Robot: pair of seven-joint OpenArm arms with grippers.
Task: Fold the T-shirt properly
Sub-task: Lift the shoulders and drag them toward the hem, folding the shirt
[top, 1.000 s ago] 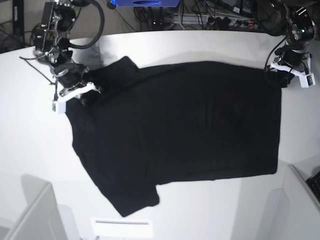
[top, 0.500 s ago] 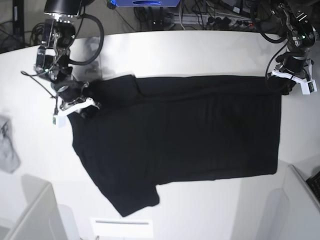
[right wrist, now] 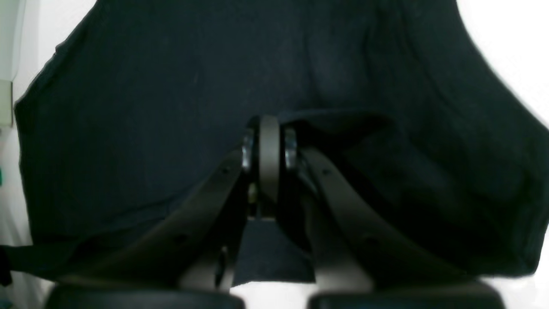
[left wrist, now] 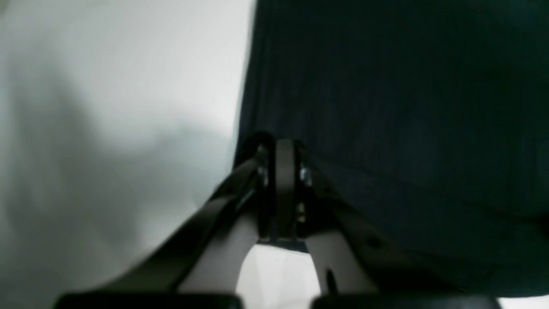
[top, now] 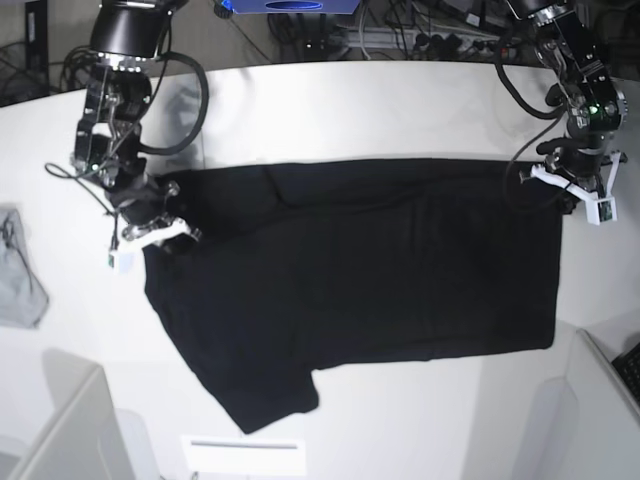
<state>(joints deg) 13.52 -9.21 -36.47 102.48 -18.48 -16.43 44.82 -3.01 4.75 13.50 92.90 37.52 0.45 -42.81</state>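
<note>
Lying spread over the white table [top: 330,110], the black T-shirt [top: 350,280] occupies the middle of the base view, its plain dark side uppermost, one short sleeve pointing toward the near edge at lower left and the hem running down the view's right side. The far edge of the cloth is doubled over toward the near side in a narrow band that runs straight between the two grippers. The right gripper [top: 152,232] — at the left of the base view — has its jaws pressed together on the shoulder end of that band; its wrist view shows the dark fingers [right wrist: 326,180] meeting at the tip with a raised ridge of black cloth pinched there and the shirt spreading away beyond them. The left gripper [top: 572,188] — at the right of the base view — is likewise closed on the hem corner; its wrist view shows the fingers [left wrist: 240,180] clamped tight at the shirt's edge, black cloth to one side and bare table to the other. A small grey shape shows at the table's left margin, well apart from the shirt. A white strip [top: 243,452] sits on the near edge of the table below the sleeve.
</note>
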